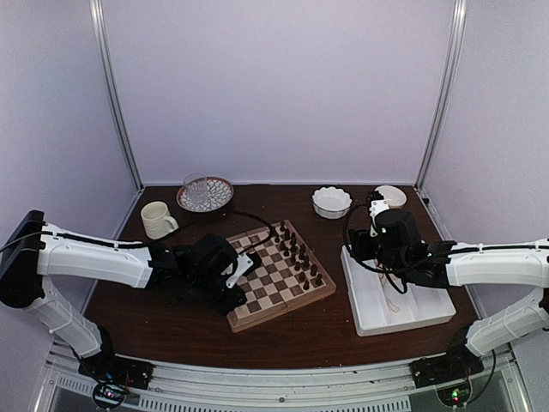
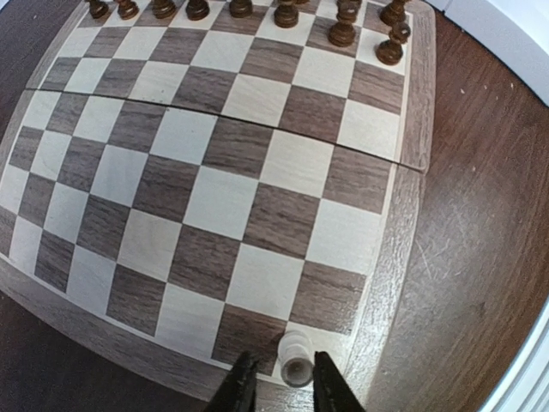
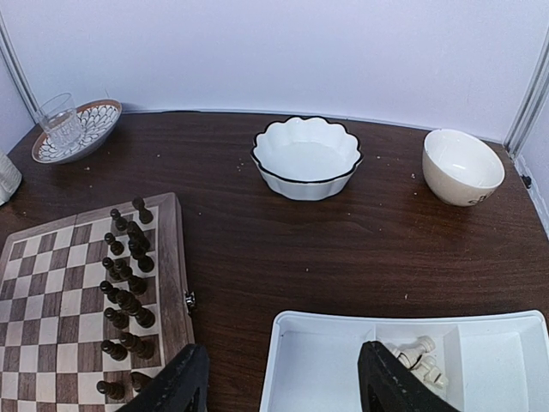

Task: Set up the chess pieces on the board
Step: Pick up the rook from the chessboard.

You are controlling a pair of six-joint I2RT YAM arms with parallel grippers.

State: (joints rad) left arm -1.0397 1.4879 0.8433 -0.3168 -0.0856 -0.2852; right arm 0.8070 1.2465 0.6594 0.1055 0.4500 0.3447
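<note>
A cream piece (image 2: 297, 359) is seen standing upright at the corner square of the board (image 2: 405, 215). It is on the edge row opposite the dark pieces (image 2: 341, 33), which are lined up along the board's far side. The left gripper (image 2: 285, 384) is held low over that corner with its fingers narrowly parted on either side of the piece. A gap is visible at one finger and the other is just beside the piece or touching it, so the piece is bracketed rather than pinched. The step in hand is judged to be the setting-down of this piece, possibly a rook by its flat top, though that cannot be told for sure. Whether it is centred on its square cannot be told either. To finish well, the fingers should be spread a little further until both are clear of the piece. The gripper should then be lifted straight up from the board, not swept sideways, since so light a figure is likely to be tipped or dragged off its square by any brush. The right gripper (image 3: 283, 382) is held with its fingers spread wide and nothing between them, over the edge of the tray (image 3: 317, 343) nearest the board. Further cream pieces (image 3: 420, 356) are seen lying heaped in a tray compartment, so most of the set is judged not yet placed.
</note>
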